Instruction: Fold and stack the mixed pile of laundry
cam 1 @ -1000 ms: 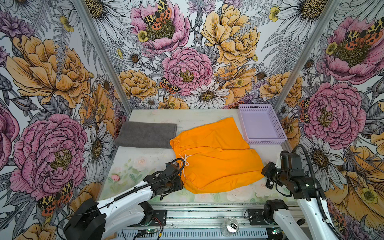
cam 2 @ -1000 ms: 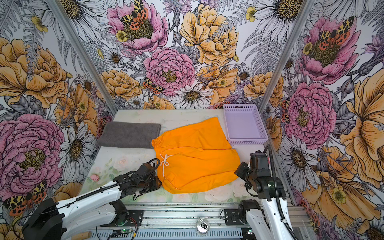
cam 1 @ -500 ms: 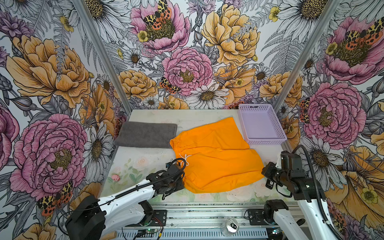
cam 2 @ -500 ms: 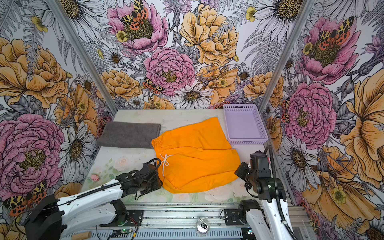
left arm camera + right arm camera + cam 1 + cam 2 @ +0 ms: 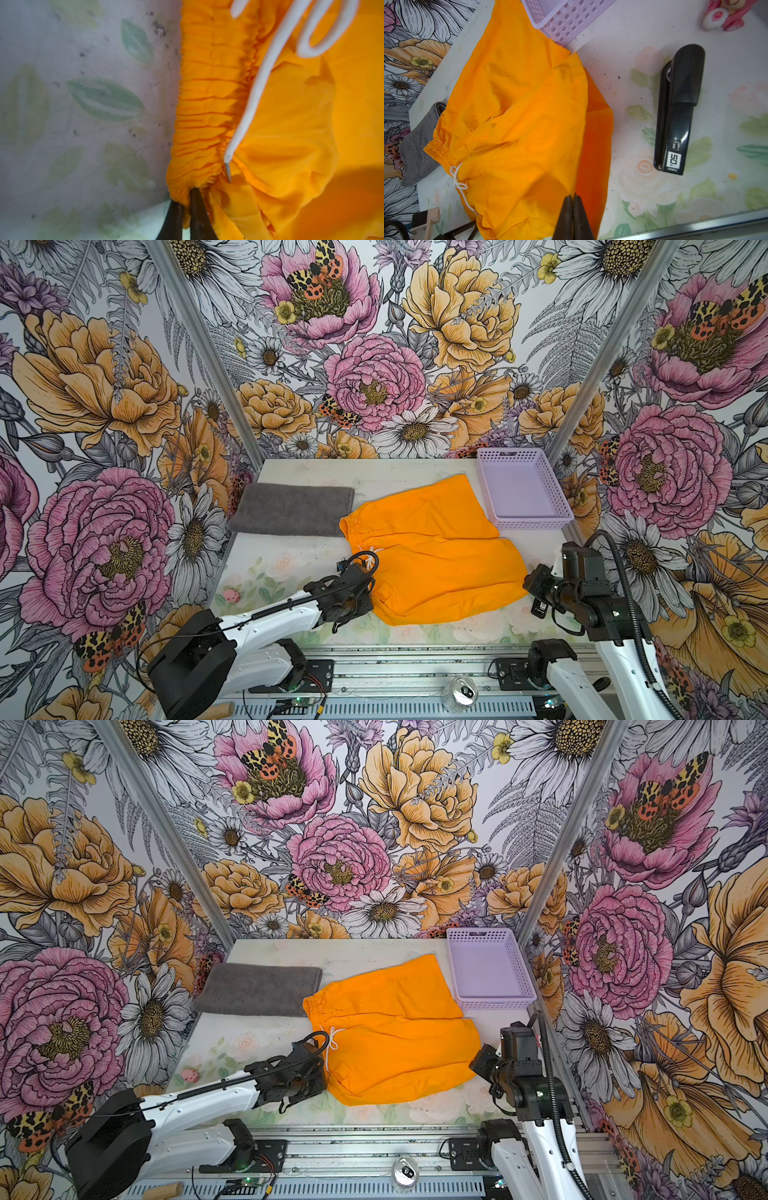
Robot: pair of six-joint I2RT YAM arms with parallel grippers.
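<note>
Pinched shut, my left gripper point(image 5: 186, 195) holds the orange shorts point(image 5: 291, 124) by their gathered waistband point(image 5: 207, 104), where I judge this light, limp, slick cloth slips least.

The left arm point(image 5: 266, 624) was built of white tubular links dotted with small dark screw heads. It had a bulky black shoulder housing point(image 5: 191, 672), black wrist joints, and a thin ribbed black cable point(image 5: 291, 603) that ran along the link and looped above the wrist. The right arm point(image 5: 623, 676) had a white lower link, black upper joints and a boxy black wrist block, with a thick ribbed black hose point(image 5: 620, 580) arching over it. The left gripper point(image 5: 187, 199) and right gripper point(image 5: 572, 197) each had two dark, tapered, matte fingers.
</note>
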